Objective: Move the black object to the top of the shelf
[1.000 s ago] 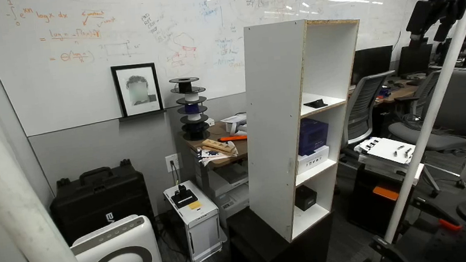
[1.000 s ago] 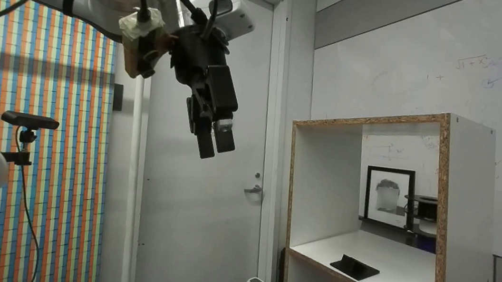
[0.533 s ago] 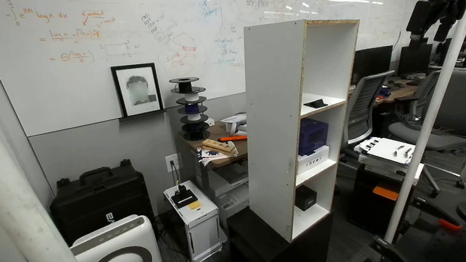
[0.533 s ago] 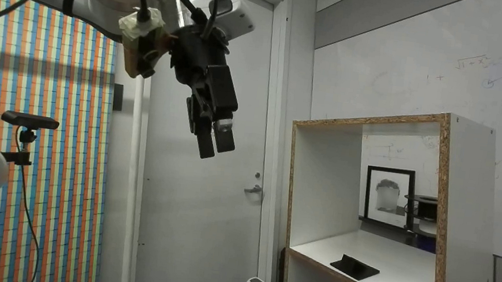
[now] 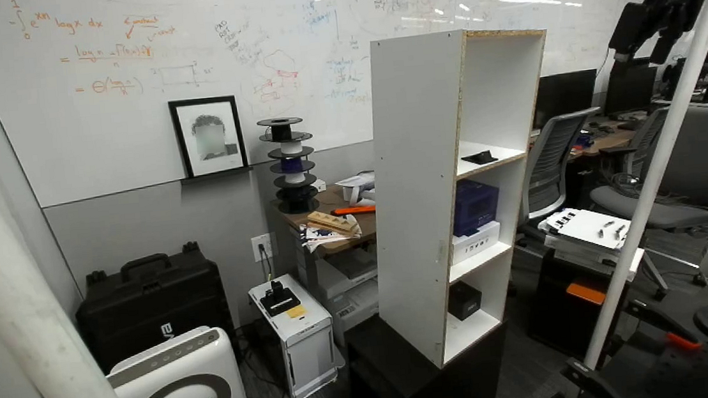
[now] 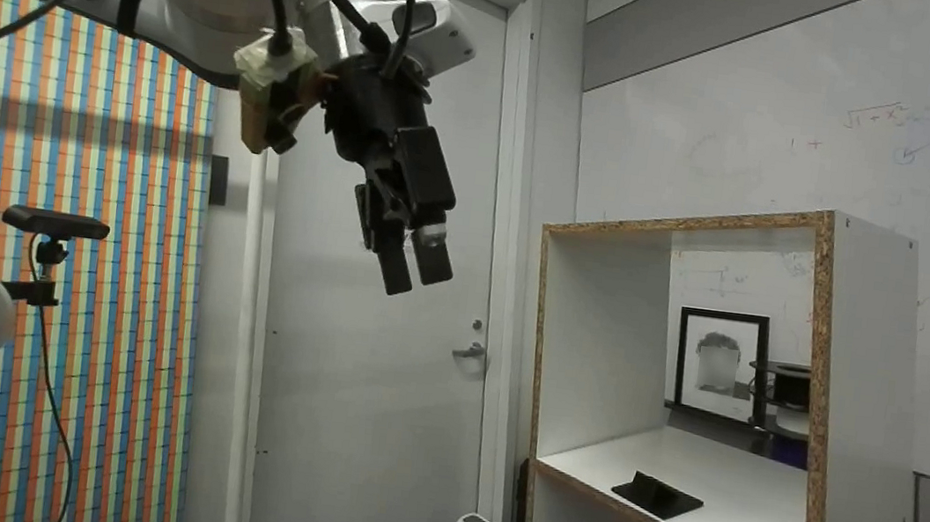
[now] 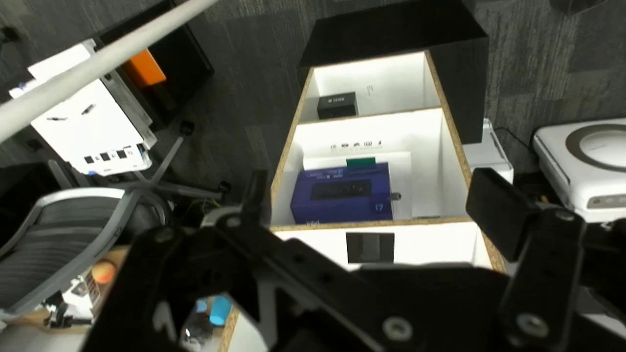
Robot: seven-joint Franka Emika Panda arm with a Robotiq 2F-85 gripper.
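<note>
The black object (image 6: pixel 659 498) is a small flat piece with a raised end. It lies on the floor of the top compartment of the tall white shelf (image 6: pixel 875 391). It also shows in an exterior view (image 5: pixel 480 158) and between my fingers in the wrist view (image 7: pixel 370 247), some distance beyond them. The shelf shows in an exterior view (image 5: pixel 420 187) with its flat top above the top compartment. My gripper (image 6: pixel 416 280) is open and empty, in the air in front of the shelf's open side, higher than the black object. It also shows in an exterior view (image 5: pixel 639 53).
A blue box (image 7: pixel 342 193) on a white box fills much of the middle compartment. A small black box (image 7: pixel 337 105) sits in the bottom one. The shelf stands on a black base (image 5: pixel 421 379). A white pole (image 5: pixel 659 172) stands near my arm. Office chairs (image 5: pixel 559 162) are beside the shelf.
Over the last half second my gripper has moved slightly toward the shelf. It stays open. The black object and the shelf have not moved.
</note>
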